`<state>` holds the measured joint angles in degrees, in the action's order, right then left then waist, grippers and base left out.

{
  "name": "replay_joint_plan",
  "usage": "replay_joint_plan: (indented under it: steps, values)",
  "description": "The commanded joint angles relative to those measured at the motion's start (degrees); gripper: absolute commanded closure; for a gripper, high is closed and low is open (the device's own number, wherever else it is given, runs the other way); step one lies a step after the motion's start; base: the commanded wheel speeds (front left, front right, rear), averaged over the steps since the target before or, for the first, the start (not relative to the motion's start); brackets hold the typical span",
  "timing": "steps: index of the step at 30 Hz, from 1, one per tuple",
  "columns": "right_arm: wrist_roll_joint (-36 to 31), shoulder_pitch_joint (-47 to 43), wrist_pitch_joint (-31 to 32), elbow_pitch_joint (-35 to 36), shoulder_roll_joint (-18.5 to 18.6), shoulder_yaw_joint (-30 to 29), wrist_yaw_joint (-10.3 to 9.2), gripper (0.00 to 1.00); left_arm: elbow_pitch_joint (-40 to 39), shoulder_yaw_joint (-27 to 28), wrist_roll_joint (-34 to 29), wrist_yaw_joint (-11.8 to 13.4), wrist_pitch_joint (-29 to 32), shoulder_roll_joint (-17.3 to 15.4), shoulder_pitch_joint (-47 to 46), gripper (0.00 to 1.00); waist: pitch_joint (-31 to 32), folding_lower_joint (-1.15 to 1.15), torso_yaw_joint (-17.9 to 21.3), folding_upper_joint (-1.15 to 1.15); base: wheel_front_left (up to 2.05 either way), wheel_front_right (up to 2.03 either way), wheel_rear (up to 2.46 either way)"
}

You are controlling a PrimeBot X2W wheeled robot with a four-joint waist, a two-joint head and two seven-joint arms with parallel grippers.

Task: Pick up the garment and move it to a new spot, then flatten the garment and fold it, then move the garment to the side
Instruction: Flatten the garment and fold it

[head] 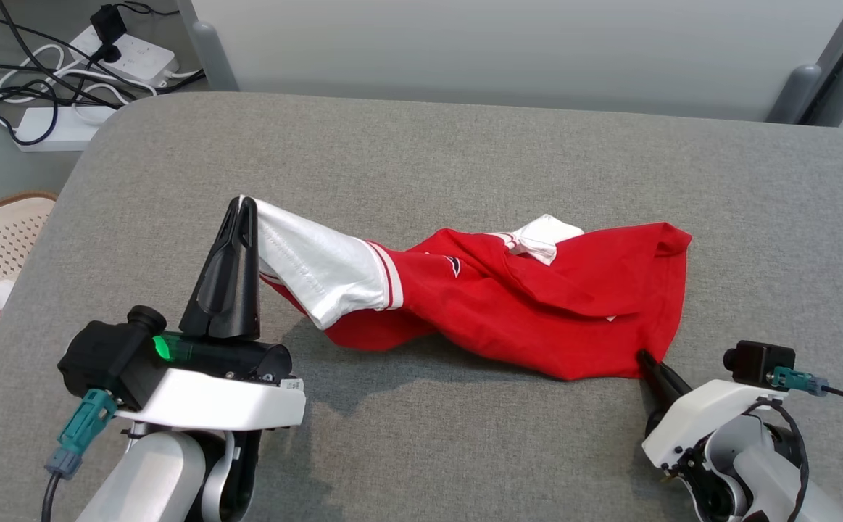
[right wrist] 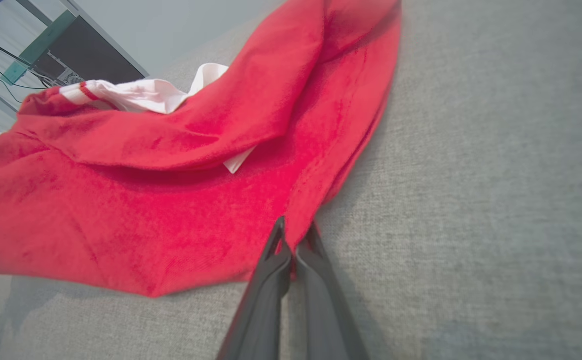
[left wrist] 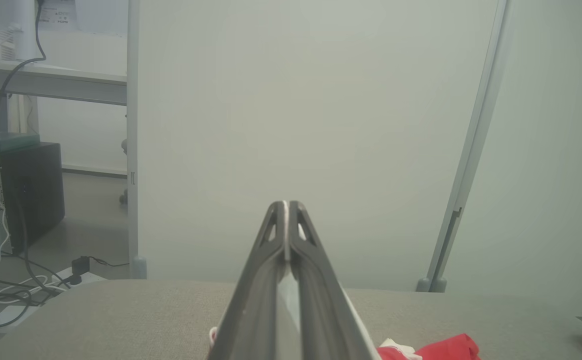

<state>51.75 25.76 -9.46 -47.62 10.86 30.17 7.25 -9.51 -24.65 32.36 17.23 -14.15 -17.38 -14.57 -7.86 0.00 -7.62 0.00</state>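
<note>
Hidden or unclear: in the head view the right gripper [head: 643,356] is largely covered by its own white wrist. One dark fingertip shows, lying over the hem of the garment [head: 537,304]. The right wrist view settles it: the fingers [right wrist: 270,260] are pressed together on the red hem, with a fold of cloth pinched between them.

The left gripper [head: 245,201] is raised off the surface and clamped on the end of the white sleeve [head: 320,268]. In its own wrist view a thin white sliver sits between the closed fingers [left wrist: 316,260]. The rest of the sleeve drops out of that view at the bottom edge.

The garment hangs from the left gripper's tips and runs as a twisted band to the right gripper, its red body resting on the surface between them. Front and back cannot be told apart. A small dark emblem [head: 452,265] is half buried in a fold near the sleeve's striped cuff.

To the left of the left gripper, a basket [head: 1,232] is cut off by the frame. It holds white and red cloth of unclear kind.

Surface and room: the grey fabric-covered table [head: 464,159] has a rounded corner. Beyond both grippers stands a pale partition [head: 501,51]. Past the table's far left corner, power strips [head: 131,54] lie among tangled cables on the floor. A dark computer tower [left wrist: 33,190] stands further off.
</note>
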Motion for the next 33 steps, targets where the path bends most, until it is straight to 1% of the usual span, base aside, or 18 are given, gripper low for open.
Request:
replay_joint_plan:
  steps: [1, 7, 11, 14, 17, 19, 21, 22, 23, 24, 26, 29, 31, 33]
  values:
    - [0.67, 1.25, -1.07, 0.42, 0.48, 1.19, 0.24, 1.00, -1.27, 2.23, 0.07, -0.10, -0.26, -1.11, -3.24, 1.00, -0.02, 0.00, 0.09, 0.00, 0.00, 0.00, 0.00]
    - [3.02, 1.22, -3.76, 2.42, 3.31, 3.71, 0.24, 1.00, -1.71, 2.72, 0.62, -0.55, -0.41, -0.95, -2.67, 1.00, 0.64, 0.00, 1.50, 0.00, 0.00, 0.00, 0.00]
    - [2.36, 0.05, -4.97, 7.09, 7.72, 3.49, 0.24, 1.00, -3.97, 3.20, 0.94, -0.73, -0.47, -1.07, -2.52, 1.00, 1.43, 0.00, 2.77, 0.00, 0.00, 0.00, 0.00]
    - [1.32, -1.32, -5.33, 12.08, 11.09, 0.43, 0.24, 1.00, -6.70, 3.59, 1.12, -0.56, -0.40, -1.32, -2.38, 1.00, 2.04, 0.00, 3.75, 0.00, 0.00, 0.00, 0.00]
    - [-1.31, -2.76, -5.09, 16.36, 14.20, -2.88, 0.24, 1.00, -9.10, 3.45, 1.55, -0.33, 0.53, -1.52, -1.93, 1.00, 2.43, 0.00, 4.68, 0.00, 0.00, 0.00, 0.00]
    - [-2.83, -3.06, -3.34, 18.38, 14.74, -5.58, 0.24, 1.00, -9.64, 3.06, 2.01, -0.37, 1.61, -1.64, -1.79, 1.00, 2.35, 0.00, 4.96, 0.00, 0.00, 0.00, 0.00]
    - [-3.98, -2.68, -0.15, 18.82, 13.73, -8.43, 0.24, 1.00, -8.99, 2.44, 2.84, -0.65, 3.14, -1.74, -1.60, 1.00, 2.12, 0.00, 5.23, 0.00, 0.00, 0.00, 0.00]
    - [-7.32, -0.70, 3.48, 17.01, 11.89, -10.33, 0.24, 1.00, -7.59, 2.00, 3.72, -1.08, 4.12, -1.69, -1.56, 1.00, 1.69, 0.00, 5.31, 0.00, 0.00, 0.00, 0.00]
    - [-7.89, 0.74, 4.90, 16.03, 9.93, -11.42, 0.24, 1.00, -6.59, 1.81, 4.05, -1.32, 4.37, -1.61, -1.62, 1.00, 1.42, 0.00, 5.25, 0.00, 0.00, 0.00, 0.00]
    - [-8.68, 2.38, 6.41, 14.84, 8.13, -11.88, 0.24, 1.00, -5.50, 1.59, 4.26, -1.62, 4.45, -1.49, -1.77, 1.00, 1.06, 0.00, 5.09, 0.00, 0.00, 0.00, 0.00]
    - [-11.33, 6.30, 8.63, 12.57, 5.20, -10.86, 0.24, 1.00, -3.16, 1.15, 4.36, -2.35, 4.10, -1.21, -2.27, 1.00, 0.25, 0.00, 4.63, 0.00, 0.00, 0.00, 0.00]
    - [-14.40, 12.25, 7.86, 9.39, 1.24, -8.19, 0.24, 1.00, 0.41, 0.51, 3.94, -3.38, 2.93, -0.57, -3.27, 1.00, -0.75, 0.00, 3.44, 0.00, 0.00, 0.00, 0.00]
    - [-14.96, 15.29, 6.54, 6.77, -1.35, -6.75, 0.24, 1.00, 2.31, 0.46, 3.95, -3.86, 2.09, 0.25, -4.00, 1.00, -1.26, 0.00, 2.52, 0.00, 0.00, 0.00, 0.00]
    - [-16.22, 17.91, 4.58, 3.55, -2.79, -5.25, 0.24, 1.00, 3.86, 0.44, 3.44, -4.26, 1.33, 0.68, -4.63, 1.00, -1.64, 0.00, 1.57, 0.00, 0.00, 0.00, 0.00]
